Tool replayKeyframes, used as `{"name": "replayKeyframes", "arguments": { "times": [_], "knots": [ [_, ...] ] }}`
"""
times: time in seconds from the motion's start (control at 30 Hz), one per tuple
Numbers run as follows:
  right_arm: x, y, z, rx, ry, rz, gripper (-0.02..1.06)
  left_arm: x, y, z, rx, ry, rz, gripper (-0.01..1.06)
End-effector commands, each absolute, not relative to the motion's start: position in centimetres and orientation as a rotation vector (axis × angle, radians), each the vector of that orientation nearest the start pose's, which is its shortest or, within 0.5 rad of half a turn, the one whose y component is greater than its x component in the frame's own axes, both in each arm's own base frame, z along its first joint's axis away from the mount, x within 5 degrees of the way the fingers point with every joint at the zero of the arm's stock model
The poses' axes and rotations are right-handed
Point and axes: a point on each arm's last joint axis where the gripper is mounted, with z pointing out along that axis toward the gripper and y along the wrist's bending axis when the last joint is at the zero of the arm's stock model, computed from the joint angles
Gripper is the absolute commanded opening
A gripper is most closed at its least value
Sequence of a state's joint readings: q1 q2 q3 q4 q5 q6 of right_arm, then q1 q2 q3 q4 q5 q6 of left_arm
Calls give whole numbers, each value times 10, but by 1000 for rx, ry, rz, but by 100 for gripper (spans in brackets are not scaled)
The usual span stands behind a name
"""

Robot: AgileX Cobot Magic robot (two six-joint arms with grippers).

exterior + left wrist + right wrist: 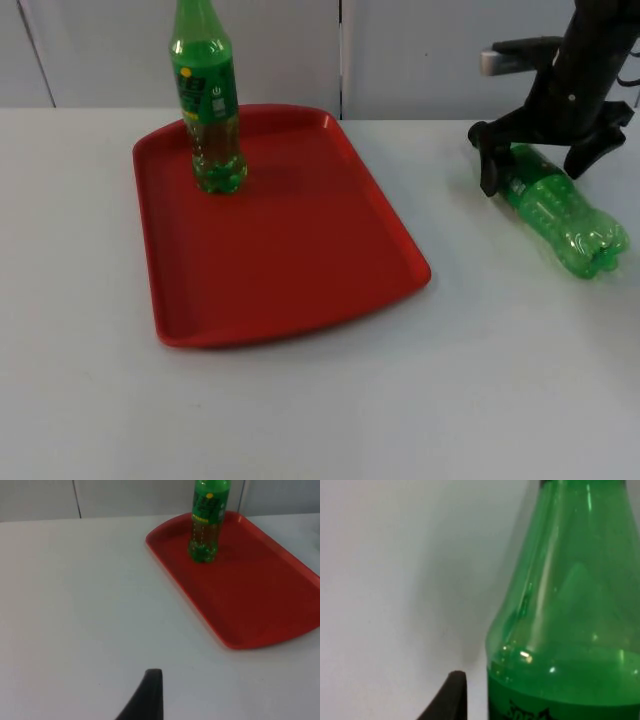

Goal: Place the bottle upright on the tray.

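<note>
On the white table [300,410], right of the red tray [300,250], the lying bottle [565,215] pointed its neck toward the wall; the right gripper [535,165] straddled it, fingers spread. One bottle [207,100] already stood on the tray.

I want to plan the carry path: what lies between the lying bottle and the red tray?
Nothing: the top view shows bare white table between the lying bottle, straddled by the open right gripper, and the red tray.
</note>
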State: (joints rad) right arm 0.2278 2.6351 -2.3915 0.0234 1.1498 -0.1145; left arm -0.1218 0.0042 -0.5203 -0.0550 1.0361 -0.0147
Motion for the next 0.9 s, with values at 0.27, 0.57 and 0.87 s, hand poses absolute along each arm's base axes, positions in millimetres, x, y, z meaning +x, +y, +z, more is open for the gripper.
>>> {"name": "replayKeyframes", "arguments": {
  "times": [0.27,0.57,0.87],
  "knots": [
    [527,127,126,-495,2818,66,99,-6,-4,284,116,1999,-157,92],
    [525,128,118,-497,2845,74,99,-6,-4,284,116,1999,-157,92],
    [526,129,115,-488,2839,98,98,-6,-4,284,116,1999,-157,92]
  ]
}}
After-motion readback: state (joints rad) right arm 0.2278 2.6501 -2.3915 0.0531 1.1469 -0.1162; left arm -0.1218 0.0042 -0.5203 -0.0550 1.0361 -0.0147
